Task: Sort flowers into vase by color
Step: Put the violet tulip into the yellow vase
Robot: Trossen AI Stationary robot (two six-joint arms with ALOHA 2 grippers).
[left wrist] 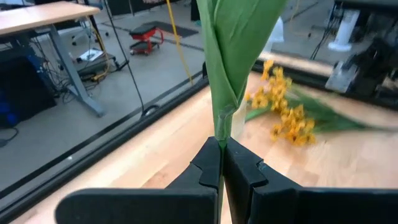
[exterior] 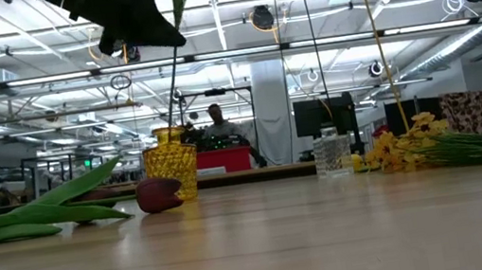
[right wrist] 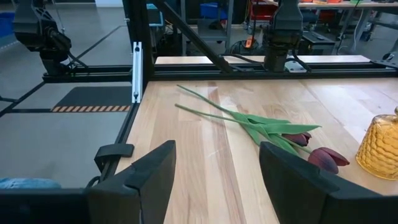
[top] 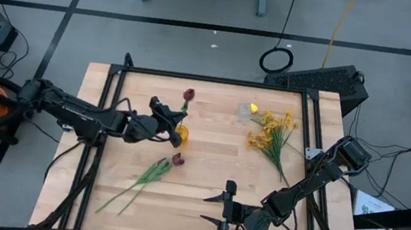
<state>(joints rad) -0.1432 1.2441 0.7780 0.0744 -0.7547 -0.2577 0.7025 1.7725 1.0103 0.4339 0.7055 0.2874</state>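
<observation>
My left gripper [top: 167, 118] is above the amber glass vase [top: 180, 135], shut on a dark red tulip [top: 189, 95]. Its green stem [exterior: 177, 77] runs down to the vase's mouth [exterior: 167, 134]. Two more red tulips [top: 176, 159] lie flat on the table, stems toward the near left. A clear vase [top: 245, 112] at the far side is empty. The yellow sprays [top: 272, 133] lie beside it. My right gripper [top: 225, 209] is open near the near edge, touching nothing. My left gripper pinches the tulip's stem [left wrist: 221, 134] between its two fingers, just where a green leaf [left wrist: 233, 43] wraps it, fingers lying across the stem. The tulip is lifted off the table and stands nearly upright. Its lower end reaches the amber vase's mouth.
A black frame rail [top: 210, 79] borders the wooden table. In the right wrist view the two lying tulips [right wrist: 311, 152] and the amber vase [right wrist: 379, 149] sit ahead of my open right gripper [right wrist: 217, 180]. Bare wood lies at the table's middle [top: 217, 152].
</observation>
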